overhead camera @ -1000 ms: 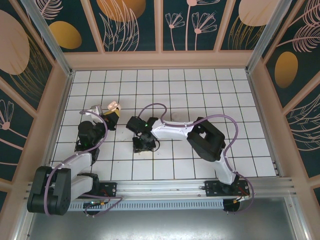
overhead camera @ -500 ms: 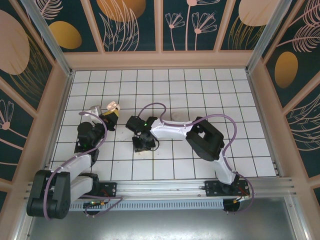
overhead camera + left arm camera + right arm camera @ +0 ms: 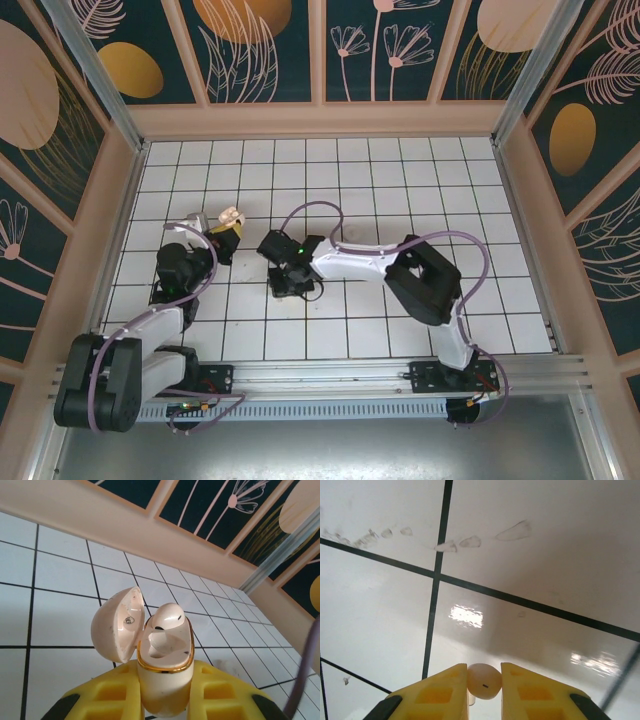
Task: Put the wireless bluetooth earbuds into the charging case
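Note:
My left gripper [image 3: 165, 692] is shut on the pale charging case [image 3: 164, 675], which has a gold rim and its lid [image 3: 117, 625] hinged open to the left. One earbud [image 3: 167, 617] sits in the case's far socket; the near socket [image 3: 162, 647] is hollow. From above, the case [image 3: 231, 216] is held up at the left gripper [image 3: 222, 232], left of centre. My right gripper [image 3: 484, 685] points down at the tiled floor and is shut on a second pale earbud [image 3: 484, 681], pinched between the yellow fingers [image 3: 445, 695]. From above, the right gripper [image 3: 290, 287] is a little right of and nearer than the case.
The white tiled floor [image 3: 400, 180] with black grid lines is walled by a peach frame [image 3: 320, 120] with dark floral panels. A purple cable [image 3: 320, 215] loops over the right arm. Smudges mark the tile [image 3: 470, 541] ahead of the right gripper.
The right gripper's fingers have closed onto the earbud on the floor. The right arm shifted slightly. The left arm keeps the case in about the same place.

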Controlling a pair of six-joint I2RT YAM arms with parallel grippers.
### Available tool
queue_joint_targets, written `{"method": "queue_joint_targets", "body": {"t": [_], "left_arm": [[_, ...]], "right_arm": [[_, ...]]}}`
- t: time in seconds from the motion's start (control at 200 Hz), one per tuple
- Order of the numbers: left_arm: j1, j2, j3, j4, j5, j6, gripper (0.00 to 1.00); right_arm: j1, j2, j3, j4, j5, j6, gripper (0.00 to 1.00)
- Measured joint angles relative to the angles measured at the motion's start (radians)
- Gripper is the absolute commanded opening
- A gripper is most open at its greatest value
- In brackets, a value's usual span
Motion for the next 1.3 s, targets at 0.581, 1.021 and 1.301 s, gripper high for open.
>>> {"method": "queue_joint_targets", "body": {"t": [0.581,1.021,1.301], "left_arm": [[-0.154,0.09,0.002,0.215,0.203,0.112,0.14],[-0.261,0.112,0.047,0.207,0.292,0.312,0.14],[-0.283,0.112,0.066,0.18,0.301,0.37,0.14]], "right_arm": [[-0.08,-0.549,-0.307,0.278,0.264,-0.129,0.18],[-0.077,-0.661,-0.346,0.504,0.26,-0.399,0.18],[-0.05,-0.609,-0.346,0.595,0.225,-0.496,0.18]]}}
